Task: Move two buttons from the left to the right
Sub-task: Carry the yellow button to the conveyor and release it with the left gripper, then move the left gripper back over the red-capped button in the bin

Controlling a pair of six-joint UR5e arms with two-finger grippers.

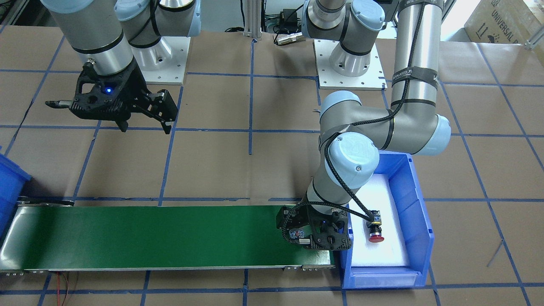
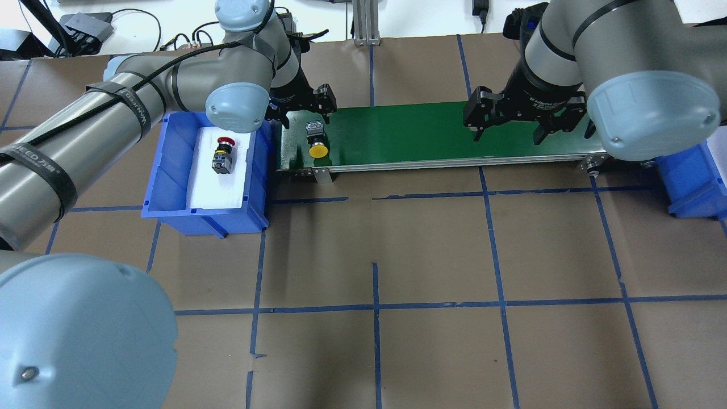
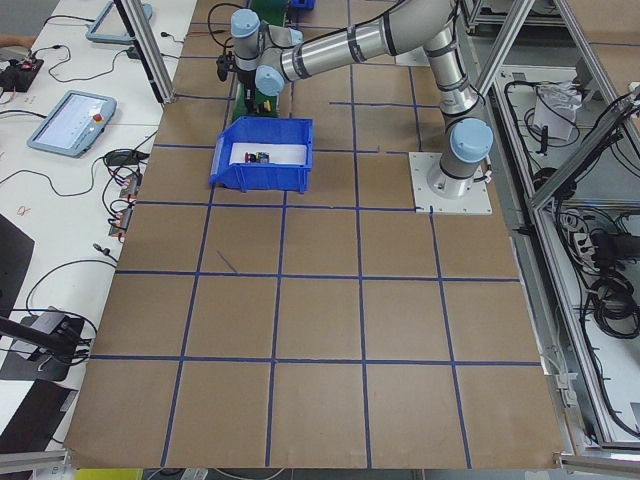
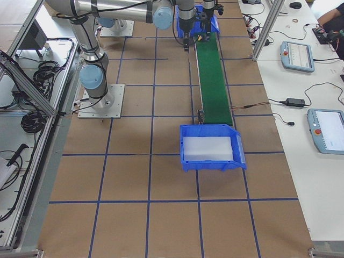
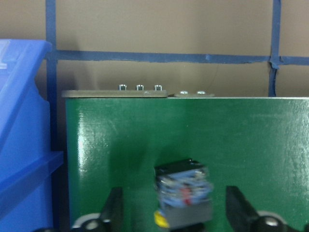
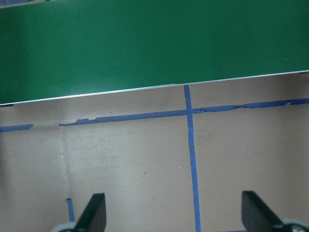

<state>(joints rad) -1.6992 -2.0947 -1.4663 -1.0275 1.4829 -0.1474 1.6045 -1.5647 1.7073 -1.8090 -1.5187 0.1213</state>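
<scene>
**Front-facing.** Left hand (image 1: 315, 236) is low over the 3 o'clock end of the belt (image 1: 148, 236) and hides what lies under it. Red button (image 1: 375, 231) lies on foam (image 1: 382, 191) in the left bin (image 1: 418, 221). Right hand (image 1: 145, 125) is raised over the surface (image 1: 255, 170), at 11 o'clock from the belt.

**Overhead.** Yellow button (image 2: 316, 143) lies on the belt's 9 o'clock end, cap toward 6 o'clock, at the left hand's fingertips. Red button (image 2: 223, 154) is in the left bin.

**Right side.** Right bin (image 4: 239, 156) shows white foam and no button.

**Left wrist.** Fingers (image 5: 113, 210) are wide, with the yellow button (image 5: 183, 193) between them. A gap shows on each side, so there is no grip.

**Right wrist.** Fingers (image 6: 94, 212) are wide with nothing between them. The belt edge is at 12 o'clock.

**Progress (judged).**
- Early stage: the yellow button is on the belt at its start.
- The red button is not yet picked.
- Neither button has reached the right bin.
- Left to do: carry the yellow one along the belt and bin it, then move the red one the same way.
</scene>
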